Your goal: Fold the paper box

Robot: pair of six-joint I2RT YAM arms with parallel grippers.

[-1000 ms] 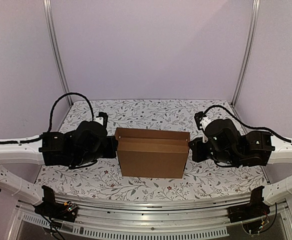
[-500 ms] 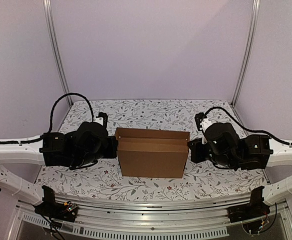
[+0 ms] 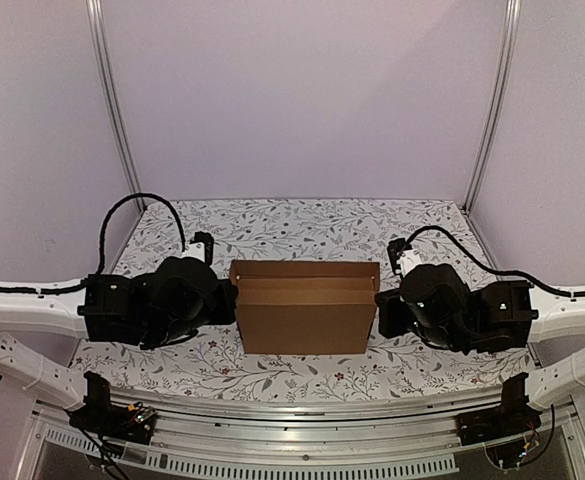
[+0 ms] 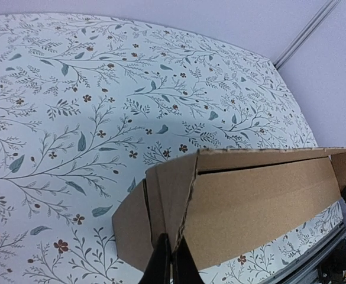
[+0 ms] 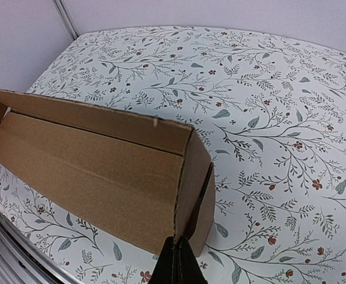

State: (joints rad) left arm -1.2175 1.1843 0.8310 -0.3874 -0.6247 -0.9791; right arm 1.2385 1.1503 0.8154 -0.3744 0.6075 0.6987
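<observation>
The paper box [image 3: 305, 308] is plain brown cardboard, standing mid-table with its long front panel facing me and its lid flap folded over the top. My left gripper [image 3: 231, 302] is shut on the corner edge at the box's left end [image 4: 171, 247]. My right gripper [image 3: 379, 306] is shut on the corner edge at its right end [image 5: 177, 244]. In the left wrist view the box [image 4: 249, 207] runs off to the right, with a loose side flap [image 4: 131, 228] beside the fingers. In the right wrist view the box [image 5: 90, 171] runs off to the left, and a side flap [image 5: 205, 213] sticks out.
The table wears a white cloth with a floral print [image 3: 302, 222]. Pale walls and two metal posts [image 3: 112, 110] close in the back. A metal rail [image 3: 292, 410] runs along the near edge in front of the arm bases.
Both arms have shifted slightly toward the near edge, the right one more. The box has stayed almost in place, held at both ends.
</observation>
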